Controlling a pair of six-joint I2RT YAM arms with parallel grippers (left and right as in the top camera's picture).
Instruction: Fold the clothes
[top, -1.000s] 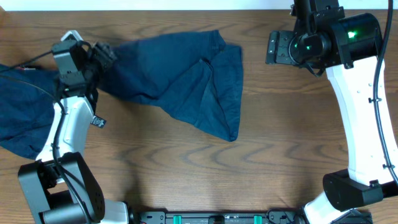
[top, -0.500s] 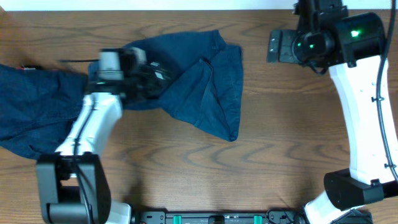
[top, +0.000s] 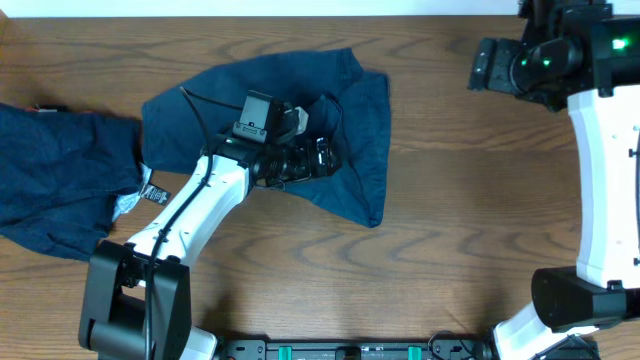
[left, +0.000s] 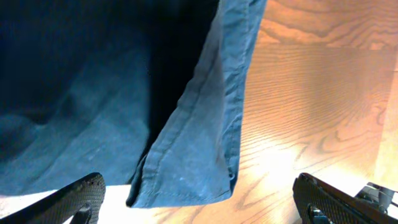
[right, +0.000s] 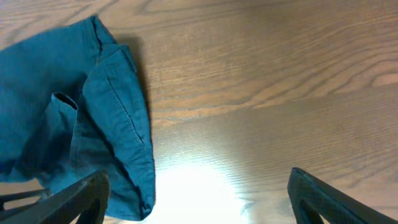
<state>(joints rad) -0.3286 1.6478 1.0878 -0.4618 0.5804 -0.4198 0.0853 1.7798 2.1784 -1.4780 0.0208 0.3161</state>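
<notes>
Overhead: navy shorts (top: 365, 150) lie rumpled at upper centre, with a second garment (top: 60, 185) at the left edge. The left gripper (top: 322, 157) hovers over the shorts; the right gripper (top: 485, 65) is upper right, off the cloth.

Left wrist: jaws spread wide and empty, with the hem below them. Risk: closing here may pinch stacked layers and drag a bunch.

Right wrist: jaws wide and empty, shorts at frame left.

Overhead straight down, wrist views close, sharing garment (top: 360, 150)
</notes>
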